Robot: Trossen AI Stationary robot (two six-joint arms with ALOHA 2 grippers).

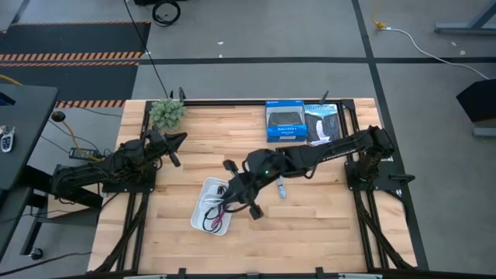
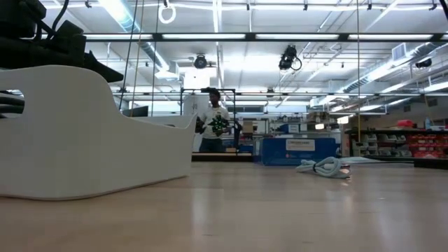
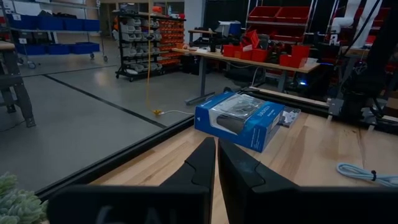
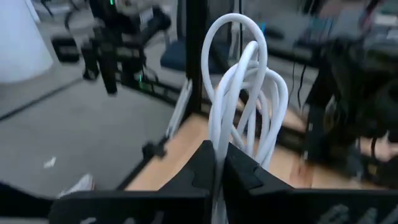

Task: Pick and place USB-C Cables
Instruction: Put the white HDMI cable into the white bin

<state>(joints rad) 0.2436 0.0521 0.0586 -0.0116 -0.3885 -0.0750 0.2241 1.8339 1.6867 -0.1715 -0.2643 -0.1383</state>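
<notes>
White plastic, smooth and shallow with rounded corners, is forming the tray (image 1: 200, 215) that is sitting on the pale wood-plank tabletop (image 1: 325, 225), and it is already holding at least a thin dark red coiled cable (image 1: 215, 223) and a black one (image 1: 219, 191) looped loosely inside (so I judge the task to be well past its midpoint). The right pincer (image 4: 219, 163) is hanging beside the tray's far corner with its fingers clamped together on a glossy white coiled cable (image 4: 245, 93), whose springy round loops are standing up stiffly from the grip; setting this one down in the tray seems to be the step in hand. A small light-blue coiled cable (image 1: 280, 188) is still lying limp on the bare wood, well apart from the tray, near two boxed products in blue cardboard packaging (image 1: 284, 122). The left pincer (image 3: 216, 163) is waiting off to the side near a small green plant (image 1: 167, 112), its matte dark fingers pressed together on nothing.
</notes>
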